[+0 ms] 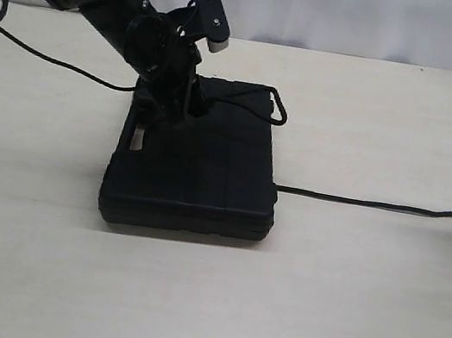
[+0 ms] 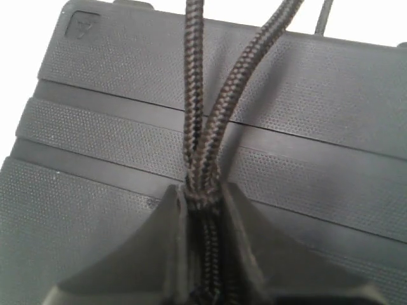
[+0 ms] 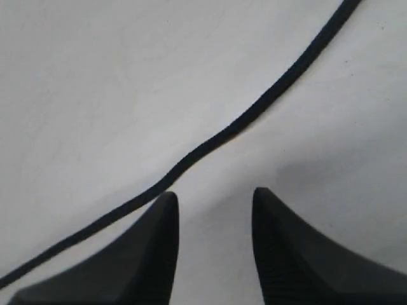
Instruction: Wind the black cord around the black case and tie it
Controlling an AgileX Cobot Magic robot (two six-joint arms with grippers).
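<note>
Black case point(image 1: 195, 172) on table point(image 1: 341, 312), left jaws clenched on doubled black cord point(image 2: 193, 127) atop it, right jaws released beside cord

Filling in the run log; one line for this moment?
left gripper: shut on two strands of black cord over black case | right gripper: open, empty, near cord on table

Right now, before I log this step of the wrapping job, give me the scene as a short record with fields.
left gripper: shut on two strands of the black cord, over the black case
right gripper: open, holding nothing, above the table
rest of cord: runs from the case's side across the table, passing the right gripper's tips
knot: none visible
</note>
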